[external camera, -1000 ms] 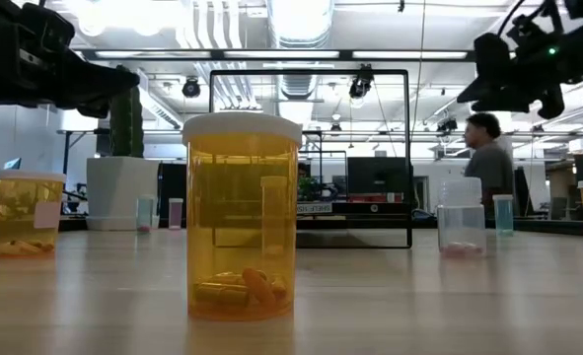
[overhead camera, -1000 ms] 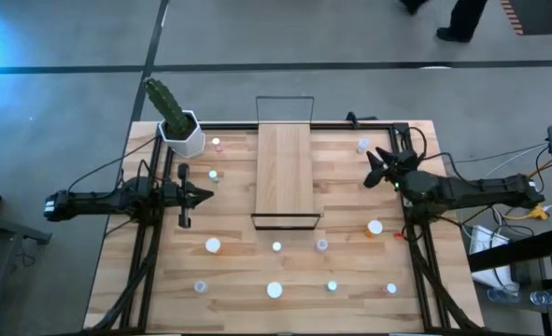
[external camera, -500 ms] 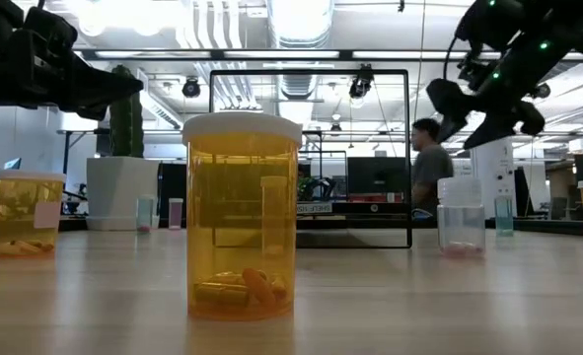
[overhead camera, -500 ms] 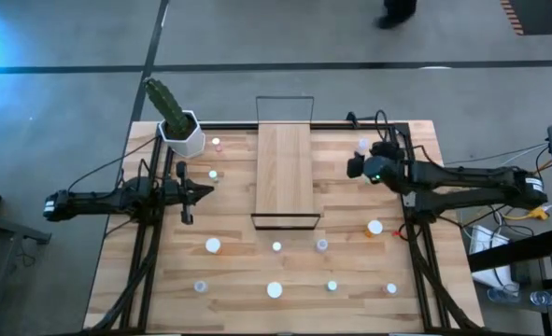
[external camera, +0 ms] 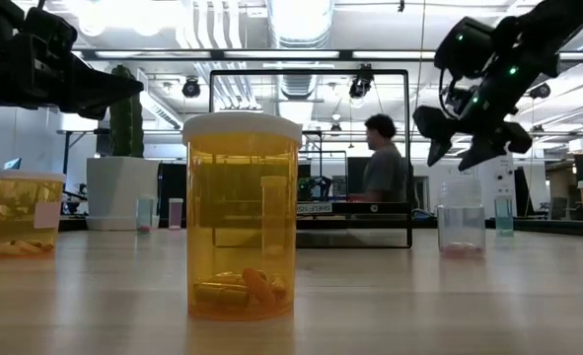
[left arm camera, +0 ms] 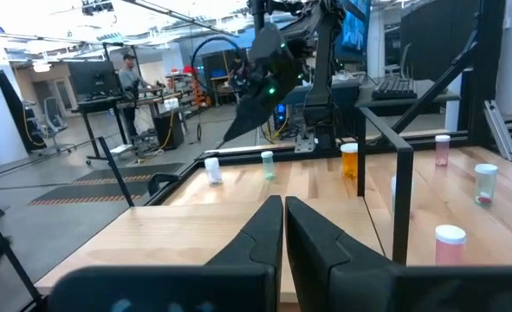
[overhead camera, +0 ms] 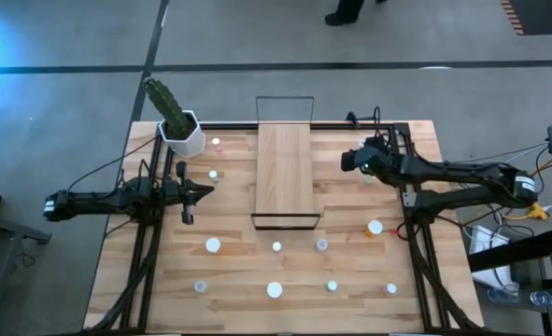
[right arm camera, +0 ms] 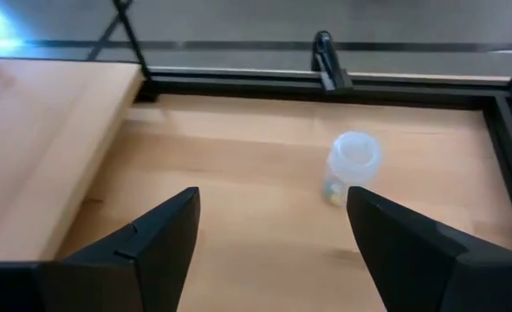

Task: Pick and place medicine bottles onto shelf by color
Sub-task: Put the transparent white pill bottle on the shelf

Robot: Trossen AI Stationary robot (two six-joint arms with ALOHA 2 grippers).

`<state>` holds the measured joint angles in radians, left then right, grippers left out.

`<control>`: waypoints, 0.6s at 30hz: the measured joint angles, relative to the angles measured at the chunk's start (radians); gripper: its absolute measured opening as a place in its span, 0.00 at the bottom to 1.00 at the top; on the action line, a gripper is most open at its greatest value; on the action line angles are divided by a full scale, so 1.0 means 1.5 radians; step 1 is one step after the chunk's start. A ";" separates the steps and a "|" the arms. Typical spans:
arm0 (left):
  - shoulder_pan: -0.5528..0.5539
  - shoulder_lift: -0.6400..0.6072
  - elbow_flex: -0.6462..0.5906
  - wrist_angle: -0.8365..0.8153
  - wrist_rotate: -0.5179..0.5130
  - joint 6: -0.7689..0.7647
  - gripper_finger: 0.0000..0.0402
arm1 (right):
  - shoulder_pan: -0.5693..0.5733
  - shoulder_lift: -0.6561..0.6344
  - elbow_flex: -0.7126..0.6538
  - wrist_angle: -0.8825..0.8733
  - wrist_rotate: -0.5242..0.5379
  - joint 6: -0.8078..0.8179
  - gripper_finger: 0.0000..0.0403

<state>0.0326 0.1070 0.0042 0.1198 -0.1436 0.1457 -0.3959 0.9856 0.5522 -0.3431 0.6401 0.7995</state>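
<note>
Tabletop [overhead camera: 238,271]: right gripper [right arm camera: 273,225] fingers spread, empty.

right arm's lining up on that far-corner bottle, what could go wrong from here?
1. The open right gripper hangs above the small clear white-capped bottle, which sits nearer one finger than the other; a straight descent might clip the cap and tip it.
2. That bottle stands close to the black table-edge frame, so a nudge could push it against the rail.
3. The long light-wood shelf lies just beside the gripper's path; a wide swing may brush it.
</note>
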 joint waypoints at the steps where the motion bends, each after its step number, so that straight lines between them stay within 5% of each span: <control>1: 0.000 0.000 0.000 0.002 0.000 0.000 0.00 | -0.011 0.008 0.000 0.005 -0.007 -0.006 0.72; 18: 0.000 0.001 0.000 0.002 0.000 0.007 0.00 | -0.177 0.195 0.013 0.203 -0.093 -0.124 0.75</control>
<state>0.0326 0.1089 0.0043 0.1234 -0.1436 0.1565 -0.6617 1.2781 0.5715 -0.0385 0.5005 0.6135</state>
